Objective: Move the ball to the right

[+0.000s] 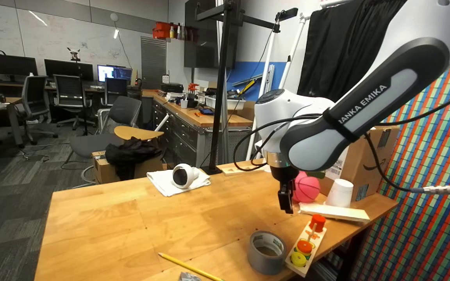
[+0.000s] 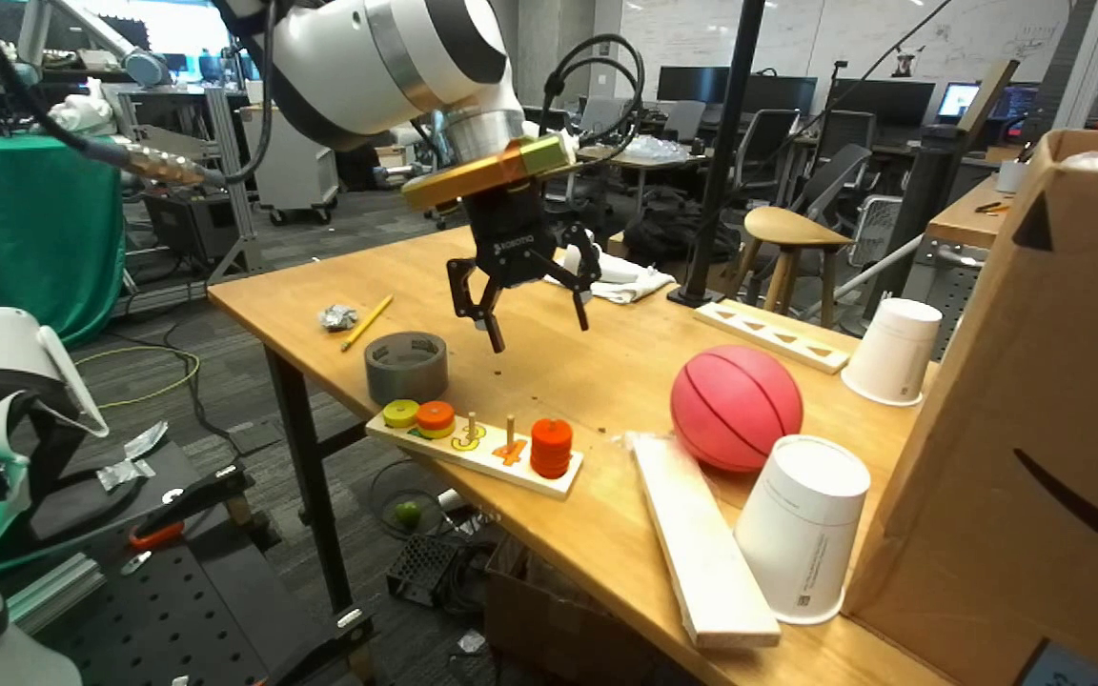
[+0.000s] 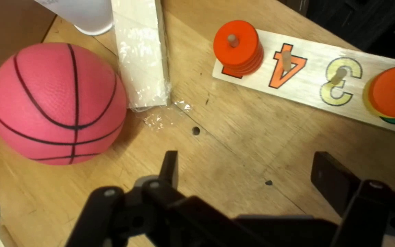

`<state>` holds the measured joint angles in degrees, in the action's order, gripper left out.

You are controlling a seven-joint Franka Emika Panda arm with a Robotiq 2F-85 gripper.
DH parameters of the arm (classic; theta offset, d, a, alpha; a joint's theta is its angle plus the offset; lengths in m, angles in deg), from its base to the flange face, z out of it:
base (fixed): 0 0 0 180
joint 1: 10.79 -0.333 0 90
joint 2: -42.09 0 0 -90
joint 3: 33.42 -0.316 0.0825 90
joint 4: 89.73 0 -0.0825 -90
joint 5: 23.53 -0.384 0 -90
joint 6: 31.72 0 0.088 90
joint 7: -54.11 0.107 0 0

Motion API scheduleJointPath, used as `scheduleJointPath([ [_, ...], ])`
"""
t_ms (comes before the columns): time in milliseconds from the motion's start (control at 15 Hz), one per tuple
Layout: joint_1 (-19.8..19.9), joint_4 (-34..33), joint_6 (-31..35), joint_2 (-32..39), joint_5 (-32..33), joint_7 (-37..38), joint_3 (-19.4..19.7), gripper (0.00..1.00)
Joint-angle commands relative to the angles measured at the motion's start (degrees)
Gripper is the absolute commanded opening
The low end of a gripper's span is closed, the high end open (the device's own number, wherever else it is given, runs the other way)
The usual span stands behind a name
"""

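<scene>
The jaws of the gripper [image 2: 540,335] are spread wide apart, and nothing is held between them. The gripper is held up over the wooden table [image 2: 568,376], with its fingers [image 3: 334,183] pointed down. The ball [image 3: 58,103] is found on the table, off to one side, outside the gap and apart from both fingers. In the wrist view it is seen at the left, mostly higher up than the fingertips. In an exterior view the ball [image 2: 738,408] is seen lower down and to the right of the jaws. In an exterior view the ball [image 1: 307,189] is partly hidden by the gripper.

Right next to the ball, a wood block [image 2: 701,548] is laid flat, but it cannot be told whether they touch. A white cup [image 2: 802,534] is stood upside down near them, beside a big box [image 2: 997,381]. Up past the jaws in the wrist view, a number toy [image 3: 310,82] is seen, with red rings [image 3: 240,53] stacked on its end peg [image 3: 232,40]. A roll of tape [image 2: 406,376] is placed just beside the toy.
</scene>
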<state>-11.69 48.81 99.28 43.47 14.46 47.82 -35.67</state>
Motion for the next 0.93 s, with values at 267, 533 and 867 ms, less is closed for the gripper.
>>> scheduleJointPath([
  [267, -0.2, -9.2, -6.7, 6.9, 6.7, 5.3, 1.5, 1.00],
  [533, -0.3, -12.8, -8.6, 11.5, 8.3, 7.3, 1.9, 1.00],
  [867, -0.5, -16.7, -9.2, 16.7, 10.3, 9.1, 2.9, 1.00],
])
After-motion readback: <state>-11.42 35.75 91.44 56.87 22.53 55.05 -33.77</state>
